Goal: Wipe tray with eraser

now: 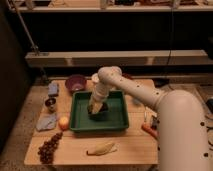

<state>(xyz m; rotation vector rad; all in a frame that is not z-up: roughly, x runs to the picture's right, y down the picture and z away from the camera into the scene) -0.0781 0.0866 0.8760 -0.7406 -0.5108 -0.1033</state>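
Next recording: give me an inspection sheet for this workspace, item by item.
Surface: wooden table, standing on a speckled floor.
Job's things: green tray at the table's middle; a dark object lies in it under the gripper and may be the eraser.
Clutter: purple bowl, blue block, metal cup, grey-blue cloth, round fruit, grapes, banana, carrot.
Grippers: gripper is down inside the tray, left of its centre.
Cables: thin dark line hangs in the background at right; may be a cable.
Surroundings: long shelf behind the table.
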